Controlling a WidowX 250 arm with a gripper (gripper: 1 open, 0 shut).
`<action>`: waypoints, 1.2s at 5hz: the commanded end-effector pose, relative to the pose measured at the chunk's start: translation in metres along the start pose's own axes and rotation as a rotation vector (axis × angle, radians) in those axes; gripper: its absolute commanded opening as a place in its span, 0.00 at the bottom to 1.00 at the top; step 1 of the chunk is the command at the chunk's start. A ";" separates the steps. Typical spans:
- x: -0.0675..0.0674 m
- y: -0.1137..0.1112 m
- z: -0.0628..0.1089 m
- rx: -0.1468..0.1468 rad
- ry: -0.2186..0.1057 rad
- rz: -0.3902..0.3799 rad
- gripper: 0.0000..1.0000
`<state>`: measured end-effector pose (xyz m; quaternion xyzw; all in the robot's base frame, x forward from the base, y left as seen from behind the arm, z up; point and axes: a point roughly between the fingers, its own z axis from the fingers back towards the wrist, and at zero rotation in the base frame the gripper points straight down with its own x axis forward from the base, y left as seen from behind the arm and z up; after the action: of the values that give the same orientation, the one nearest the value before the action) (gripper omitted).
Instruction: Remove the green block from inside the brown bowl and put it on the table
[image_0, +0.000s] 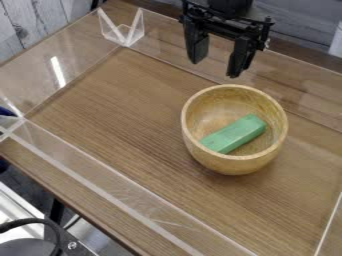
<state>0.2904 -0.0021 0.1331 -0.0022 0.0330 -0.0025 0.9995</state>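
Near edge: low clear acrylic wall (134, 205) running diagonally across the lower left, catching pale reflections; dark, blurred shapes below it at the bottom left corner, too unclear to name.
Table (114, 110): brown wood-grain top with darker streaks, bare over the left and centre; fenced by the clear walls on the near, left and far sides.
Brown bowl (235, 128): round, light wood, thick smooth rim, standing upright on the table right of centre; largest loose thing in view.
Green block (233, 135): bright green flat bar lying inside the brown bowl, resting on its floor and angled from lower left to upper right; far end leaning up toward the inner wall on the right; nothing touching it from above.
Gripper (219, 55): black, pointing straight down, hanging behind and above the bowl's far rim, well clear of it.
Gripper fingers (197, 45): spread wide apart, released, nothing between them; one finger toward the left, the other lower in the view toward the right.
Contact: none between gripper and bowl or block.
Far corner: acrylic walls meeting at the upper left in a clear upright bracket (123, 30); pale planked surface beyond it.
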 end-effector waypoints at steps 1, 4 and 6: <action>-0.004 -0.008 -0.011 0.000 0.016 -0.029 1.00; -0.010 -0.032 -0.053 -0.007 0.029 -0.144 1.00; -0.006 -0.048 -0.065 -0.006 0.013 -0.210 1.00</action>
<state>0.2749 -0.0478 0.0598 -0.0079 0.0572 -0.1034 0.9930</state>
